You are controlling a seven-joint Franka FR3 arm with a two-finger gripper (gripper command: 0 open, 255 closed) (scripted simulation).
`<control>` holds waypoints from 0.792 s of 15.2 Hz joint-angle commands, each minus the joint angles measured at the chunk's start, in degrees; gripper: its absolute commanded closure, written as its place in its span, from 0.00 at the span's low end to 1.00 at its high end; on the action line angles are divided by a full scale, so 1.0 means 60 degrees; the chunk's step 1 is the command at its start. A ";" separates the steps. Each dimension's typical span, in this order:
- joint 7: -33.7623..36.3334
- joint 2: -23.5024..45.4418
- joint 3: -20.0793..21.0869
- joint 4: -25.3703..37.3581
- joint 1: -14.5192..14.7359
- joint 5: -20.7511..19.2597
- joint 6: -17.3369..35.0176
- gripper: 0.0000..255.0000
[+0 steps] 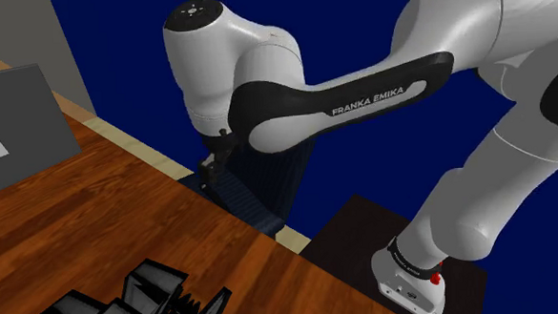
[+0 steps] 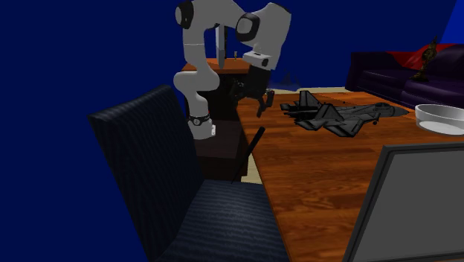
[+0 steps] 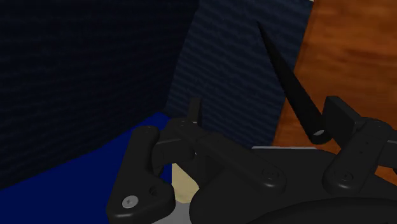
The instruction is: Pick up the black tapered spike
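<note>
Black spike [image 3: 292, 86] is off the wood table [image 2: 320, 171]. In the second exterior view it stands slanted in the gap between the table's edge and the dark chair [image 2: 149, 156]. Its upper end is at about table-top height and its lower end is down by the chair seat. In the wrist view its thick end is nearest the gripper [image 3: 266, 108], right beside the inner side of one finger, and the thin tip points away along the chair fabric and the table edge. Can't tell if that finger touches it.

Jaws are spread wide. One finger is well apart from the spike on the chair side, so nothing is clasped.

Around it: the chair is pushed up close to the table edge and crowds the spike on one side, with the table edge on the other. A black model jet [image 2: 334, 115] lies on the table past the gripper, apart from the spike. A pale bowl [image 2: 442, 119] sits at the second exterior view's right. A grey screen [image 2: 416, 201] is in the near corner, and a dark sofa [image 2: 387, 71] is behind. The backdrop is flat blue.

White arm [image 1: 361, 96] rises from the dark stand [image 2: 219, 145], folds over at the elbow, and drops the wrist down at the table's edge. The hand hangs low just above the spike's upper end, pointing down into the gap by the chair.
</note>
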 commanded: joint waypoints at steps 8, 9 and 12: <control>0.1130 0.2111 0.0251 0.1209 0.0828 -0.1683 -0.0201 0.00; 0.1182 0.2156 0.0240 0.1135 0.0832 -0.1722 -0.0101 0.00; 0.1319 0.2281 0.0208 0.0956 0.0845 -0.1831 0.0149 0.00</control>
